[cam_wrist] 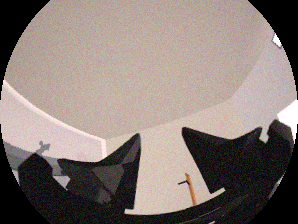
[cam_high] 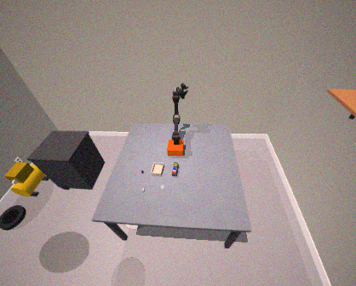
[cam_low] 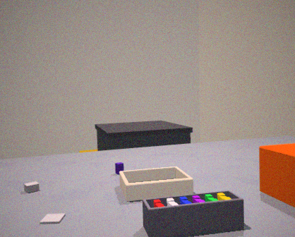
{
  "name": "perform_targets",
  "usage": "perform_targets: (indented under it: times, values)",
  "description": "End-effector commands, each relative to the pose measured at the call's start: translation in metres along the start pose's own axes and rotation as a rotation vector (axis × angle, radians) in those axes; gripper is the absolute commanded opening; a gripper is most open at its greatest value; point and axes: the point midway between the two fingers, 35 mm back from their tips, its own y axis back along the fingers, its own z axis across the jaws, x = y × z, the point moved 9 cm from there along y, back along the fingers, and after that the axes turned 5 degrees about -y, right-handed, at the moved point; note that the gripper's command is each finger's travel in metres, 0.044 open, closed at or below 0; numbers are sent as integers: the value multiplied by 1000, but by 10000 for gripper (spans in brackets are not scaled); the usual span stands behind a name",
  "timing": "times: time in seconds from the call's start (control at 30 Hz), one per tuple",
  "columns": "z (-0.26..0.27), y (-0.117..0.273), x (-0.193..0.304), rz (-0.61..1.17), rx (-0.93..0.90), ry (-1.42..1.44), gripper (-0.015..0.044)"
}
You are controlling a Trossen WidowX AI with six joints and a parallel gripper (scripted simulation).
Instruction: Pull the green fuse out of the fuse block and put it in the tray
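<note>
The green fuse point(cam_low: 210, 198) sits in the dark fuse block point(cam_low: 194, 219) point(cam_high: 172, 174), between the purple fuse point(cam_low: 197, 199) and the yellow fuse point(cam_low: 223, 197). The beige tray point(cam_low: 157, 190) point(cam_high: 152, 174) stands beside the block and looks empty. My gripper point(cam_wrist: 161, 133) point(cam_high: 186, 91) is open, with nothing between its fingers. It is raised high above the orange base, far from the block and the tray.
Red point(cam_low: 158, 204), white point(cam_low: 171, 202) and blue point(cam_low: 184, 201) fuses fill the block's other end. A purple cube point(cam_low: 119, 168), a small grey block point(cam_low: 31, 187) and a flat white piece point(cam_low: 53, 218) lie beyond the tray. The orange base point(cam_high: 175, 149) point(cam_low: 286, 173) stands near the block.
</note>
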Motion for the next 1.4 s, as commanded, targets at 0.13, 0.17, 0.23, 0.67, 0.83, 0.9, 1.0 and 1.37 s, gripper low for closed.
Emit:
perform_targets:
  times: [0.13,0.17,0.23,0.67,0.83,0.9,1.0,1.37]
  values:
    - [-23,7,3,-32,55,-50,112]
    - [-29,9,5,-42,72,-65,86]
    - [-38,12,6,-54,94,-85,74]
    - [-170,82,49,-232,456,-467,74]
    - [-219,122,80,-308,630,-624,74]
    - [-236,139,94,-337,700,-684,74]
    - [-258,164,117,-377,806,-765,74]
    - [-309,260,210,-487,1219,-1008,74]
